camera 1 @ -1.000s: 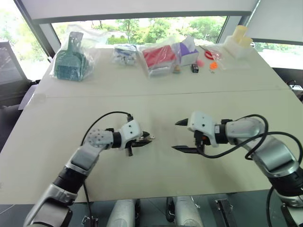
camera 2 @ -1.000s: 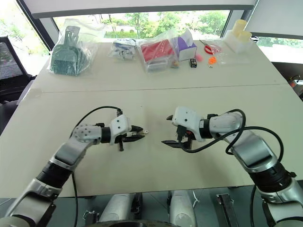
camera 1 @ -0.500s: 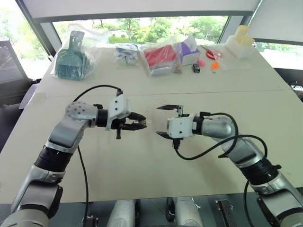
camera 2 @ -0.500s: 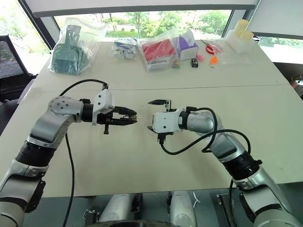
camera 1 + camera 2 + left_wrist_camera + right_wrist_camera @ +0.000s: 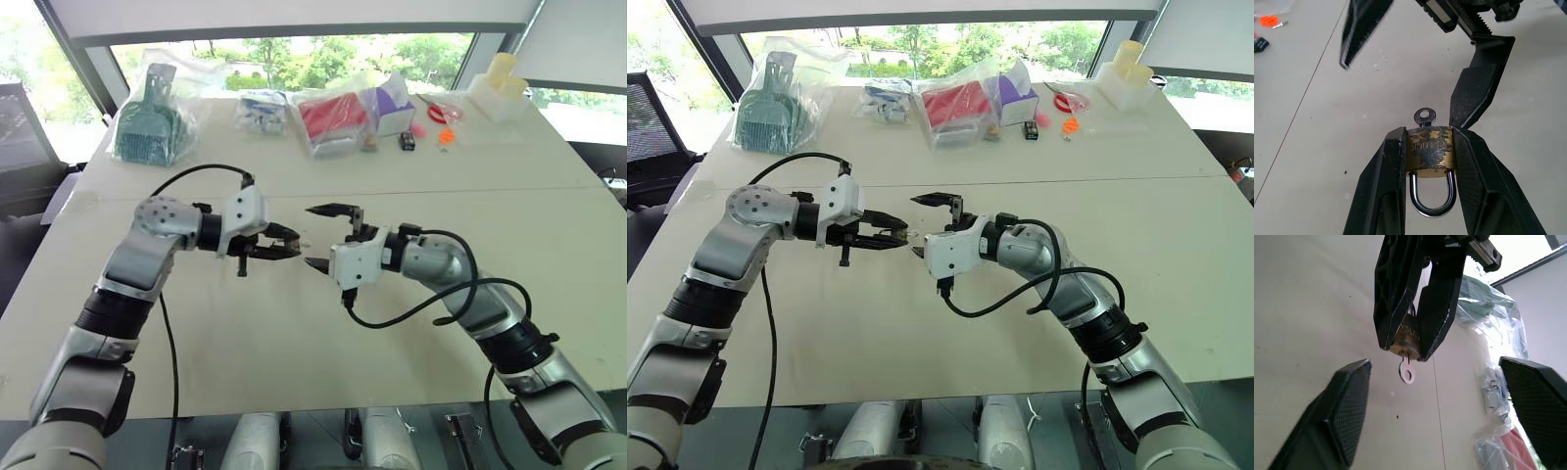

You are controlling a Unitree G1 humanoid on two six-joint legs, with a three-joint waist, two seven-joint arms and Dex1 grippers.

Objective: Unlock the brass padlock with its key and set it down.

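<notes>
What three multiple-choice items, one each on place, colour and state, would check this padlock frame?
1. Where is the padlock?
A. Between the left gripper's fingers
B. Lying on the table
C. In the right gripper

2. What colour is the shackle?
A. Red
B. Silvery
C. Black

3. How do the right gripper's jaws stand?
A. Shut on the key
B. Shut on nothing
C. Open, apart from the key

Answers:
1 A, the left wrist view shows both fingers clamping the brass body.
2 B, the loop shines like bare metal.
3 C, the right wrist view shows the key between two wide-set fingers, touching neither.
</notes>
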